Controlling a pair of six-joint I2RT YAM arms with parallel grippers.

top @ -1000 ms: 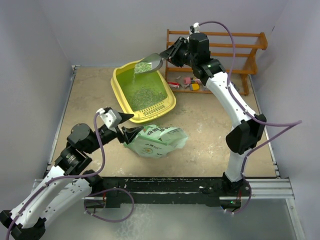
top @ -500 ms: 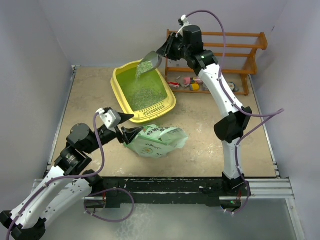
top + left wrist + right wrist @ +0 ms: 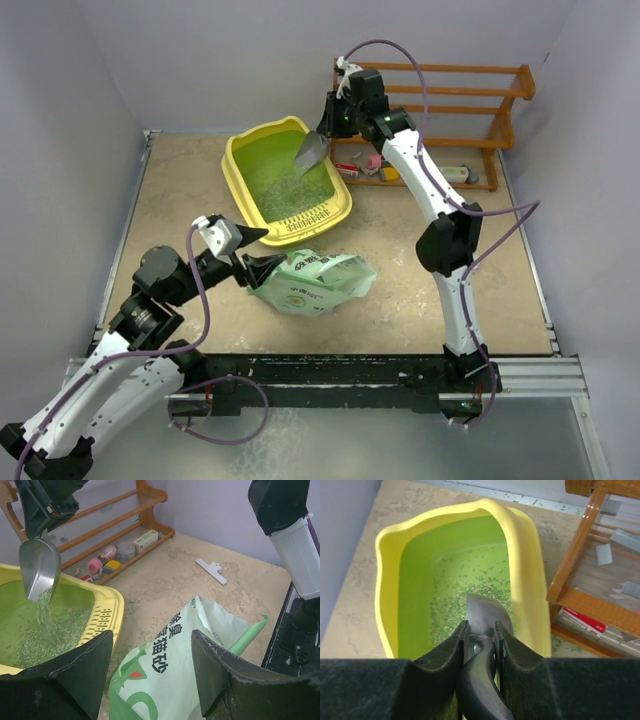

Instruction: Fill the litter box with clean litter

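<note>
One scoop [image 3: 39,567], handle half hidden by the clamping right gripper [image 3: 481,630], tilts over one litter box [image 3: 524,555] holding clean litter [image 3: 470,582]. One bag [image 3: 165,665] lies by the spread-open left gripper [image 3: 150,637]; contact unclear.

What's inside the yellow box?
Grey-green litter lies scattered on the green floor of the litter box. The metal scoop, tipped above it, hides some floor underneath.
</note>
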